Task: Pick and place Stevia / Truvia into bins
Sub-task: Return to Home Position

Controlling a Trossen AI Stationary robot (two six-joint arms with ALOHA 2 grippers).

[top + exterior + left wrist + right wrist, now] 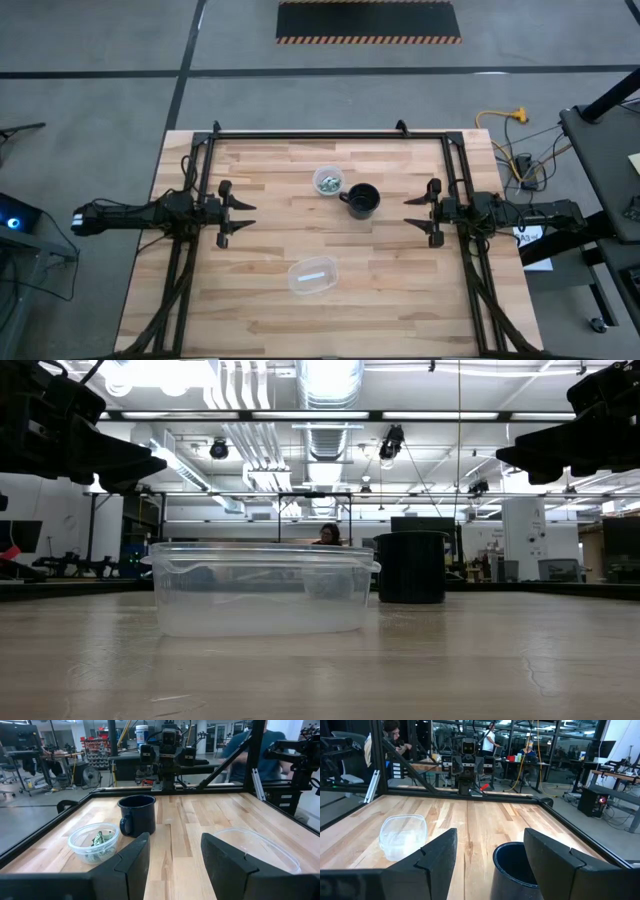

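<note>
The small round clear cup [327,181] stands on the table toward the far side, just left of the black mug [362,200]. Several green-and-white packets [98,841] lie inside the cup [94,842]. I see no packet loose on the wood. My left gripper [249,214] hovers open at the table's left, fingers pointing right toward the cup. My right gripper [410,214] hovers open at the table's right, pointing left at the mug [516,870]. Both are raised clear of the table, as the low view shows.
A larger oval clear tub [311,276] sits near the table's near middle, with something white lying flat in it. A black metal frame [330,135] runs along the far, left and right edges. People stand beyond the table [260,750]. The small clear cup and the black mug stand between the grippers.
</note>
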